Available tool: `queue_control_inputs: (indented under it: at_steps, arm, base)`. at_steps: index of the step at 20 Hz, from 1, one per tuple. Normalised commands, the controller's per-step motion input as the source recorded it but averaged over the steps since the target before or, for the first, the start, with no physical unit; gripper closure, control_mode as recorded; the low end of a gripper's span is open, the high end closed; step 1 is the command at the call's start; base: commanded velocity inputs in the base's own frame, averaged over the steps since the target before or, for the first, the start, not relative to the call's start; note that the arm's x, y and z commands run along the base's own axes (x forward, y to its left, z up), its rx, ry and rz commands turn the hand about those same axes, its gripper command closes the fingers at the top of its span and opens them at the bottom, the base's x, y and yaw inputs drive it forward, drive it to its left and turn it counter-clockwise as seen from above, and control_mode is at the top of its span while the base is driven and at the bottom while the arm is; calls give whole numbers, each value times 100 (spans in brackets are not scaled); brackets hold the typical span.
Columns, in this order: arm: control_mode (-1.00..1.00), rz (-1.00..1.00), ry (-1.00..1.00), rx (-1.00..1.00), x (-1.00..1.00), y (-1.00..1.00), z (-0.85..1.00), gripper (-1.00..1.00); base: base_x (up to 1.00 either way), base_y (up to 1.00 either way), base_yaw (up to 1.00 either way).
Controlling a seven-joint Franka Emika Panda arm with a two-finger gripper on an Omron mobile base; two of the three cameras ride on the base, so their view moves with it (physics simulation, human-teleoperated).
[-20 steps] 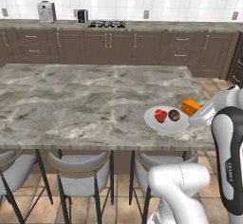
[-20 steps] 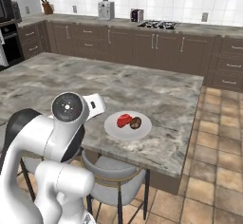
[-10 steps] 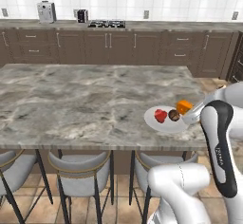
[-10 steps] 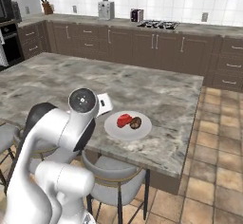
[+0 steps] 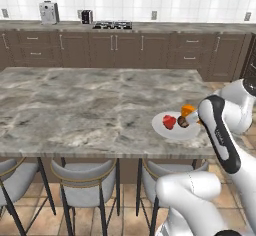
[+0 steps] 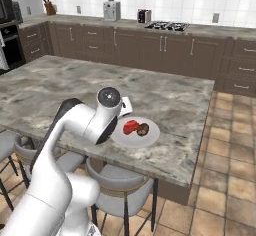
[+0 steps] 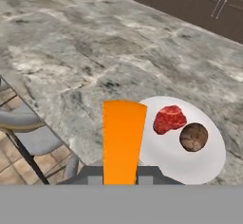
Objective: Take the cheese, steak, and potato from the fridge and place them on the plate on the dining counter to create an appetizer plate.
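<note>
I count one cheese wedge (image 7: 122,140) in my tool (image 7: 121,175), one steak (image 7: 169,119), one potato (image 7: 193,137), one plate (image 7: 209,163), and three stools (image 5: 82,182) along the worktop's (image 5: 90,105) near edge.

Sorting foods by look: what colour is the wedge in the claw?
Orange: the cheese shows best in the hand view.

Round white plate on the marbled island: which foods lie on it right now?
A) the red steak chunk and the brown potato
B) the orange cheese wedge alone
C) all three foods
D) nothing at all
A: the round white plate carries the red lumpy steak chunk and the dark-brown round potato, while the orange cheese wedge sits between the fingers of the gripper at the plate's edge.
</note>
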Motion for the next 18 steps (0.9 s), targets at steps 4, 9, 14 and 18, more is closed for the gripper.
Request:
queue_control_inputs:
  at_steps: [4,9,14,18]
  arm:
    - [-100,0,8,0,72,-56,-31,100]
    - [-100,2,0,0,44,-42,-34,100]
    - [-100,2,0,0,15,-20,-45,100]
    - [-100,0,0,0,0,0,-47,100]
  base:
    - [0,0,0]
    - [0,0,0]
    - [0,0,0]
    - [0,0,0]
